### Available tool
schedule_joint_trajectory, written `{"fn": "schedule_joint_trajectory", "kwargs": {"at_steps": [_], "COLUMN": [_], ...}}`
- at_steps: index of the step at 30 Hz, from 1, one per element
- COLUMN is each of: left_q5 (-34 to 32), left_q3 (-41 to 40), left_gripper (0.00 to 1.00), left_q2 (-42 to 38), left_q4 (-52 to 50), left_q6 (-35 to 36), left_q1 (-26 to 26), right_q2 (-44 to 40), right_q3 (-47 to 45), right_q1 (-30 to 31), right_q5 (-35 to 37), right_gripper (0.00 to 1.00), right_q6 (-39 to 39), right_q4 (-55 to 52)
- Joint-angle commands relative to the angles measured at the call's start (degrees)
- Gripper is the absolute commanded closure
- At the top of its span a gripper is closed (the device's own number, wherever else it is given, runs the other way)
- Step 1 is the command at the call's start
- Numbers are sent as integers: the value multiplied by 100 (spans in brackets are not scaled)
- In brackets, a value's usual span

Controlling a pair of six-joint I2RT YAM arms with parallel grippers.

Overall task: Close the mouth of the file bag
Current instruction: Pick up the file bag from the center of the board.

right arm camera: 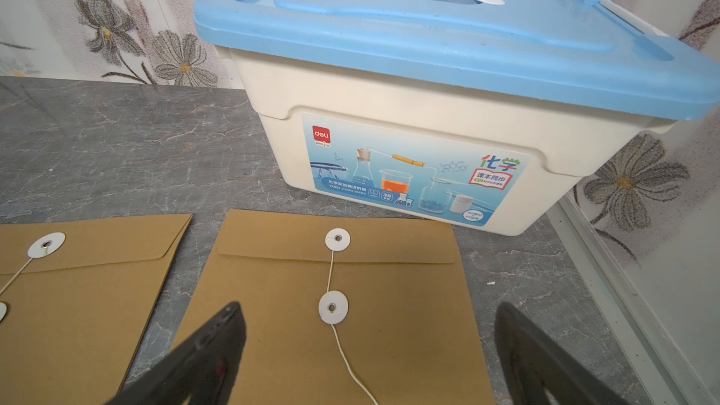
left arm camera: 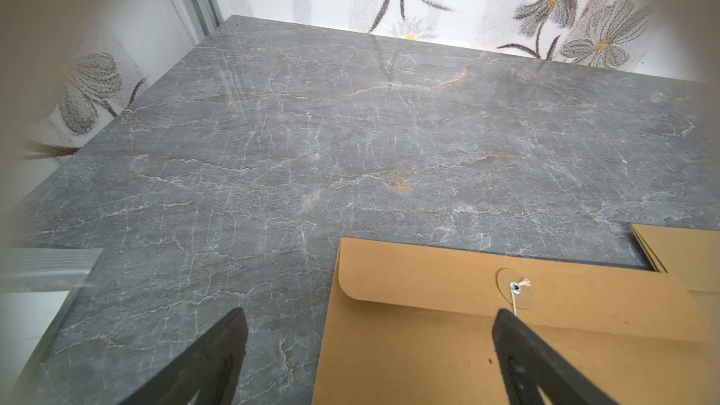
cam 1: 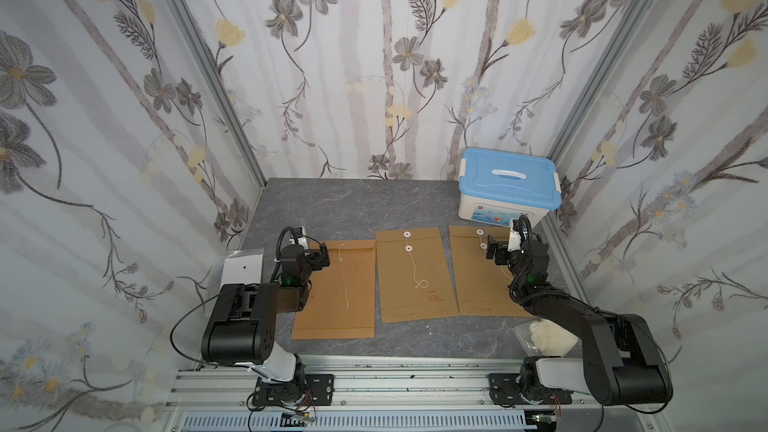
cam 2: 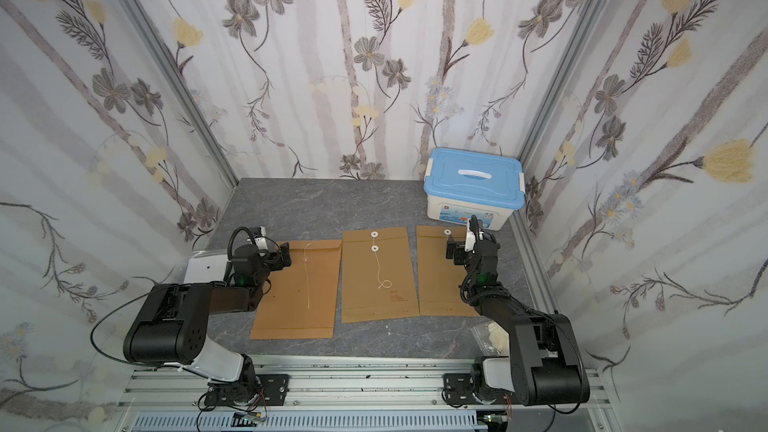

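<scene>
Three brown file bags lie side by side on the grey table: left [cam 1: 336, 297], middle [cam 1: 413, 284], right [cam 1: 478, 284]. Each flap lies folded down, with a white string trailing loose. My left gripper [cam 1: 322, 259] hangs open over the left bag's top left corner. In the left wrist view the left bag [left arm camera: 448, 344] and its disc [left arm camera: 515, 288] sit by one fingertip. My right gripper [cam 1: 494, 249] hovers open over the right bag's top. The right wrist view shows the right bag [right arm camera: 389, 344], with two white discs [right arm camera: 333, 307] joined by the string, between the open jaws.
A white box with a blue lid [cam 1: 509, 189] stands at the back right, close behind the right bag. A clear sleeve with a white card [cam 1: 243, 272] lies by the left wall. A small plastic bag [cam 1: 548, 336] lies at the front right. Flowered walls enclose the table.
</scene>
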Motion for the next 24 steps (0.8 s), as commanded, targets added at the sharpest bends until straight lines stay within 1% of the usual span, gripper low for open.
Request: {"fn": "schedule_joint_trajectory", "kwargs": {"at_steps": [1,13,15,16,17,19,21,22,24], "left_q5": [-28,-28,-63,-95,-178,-604,-1126,-1126,-837], "left_q3": [25,17,46,108,247,661,1048,1231,1371], "left_gripper": [0,0,0,0,0,0,0,0,0], "left_q2": [3,-1,-127,-400,-698,-1215,-1621,-1810,-2070], "left_q4": [177,191,71,-259,-728,-1985,-2974,-3395,-3721], "left_q6": [64,64,50,48,-25,-413,-1515,-1865,-2349], "left_q1": [3,10,4,-5,-6,-15,-6,-10,-25], "right_q2": [11,-21,-379,-723,-1012,-1365,-1479,-1519,-1577], "right_q3": [14,16,256,536,810,1241,1428,1456,1371], "right_q1": [-6,-19,-19,1,3,12,31,37,70], "right_q5": [-75,-93,-281,-337,-308,-422,-621,-685,-933], "right_gripper": [0,0,0,0,0,0,0,0,0], "right_q6": [-50,-28,-92,-148,-39,149,215,356,684], "right_q4": [233,260,-407,-1035,-1739,-2532,-2852,-2953,-2907]}}
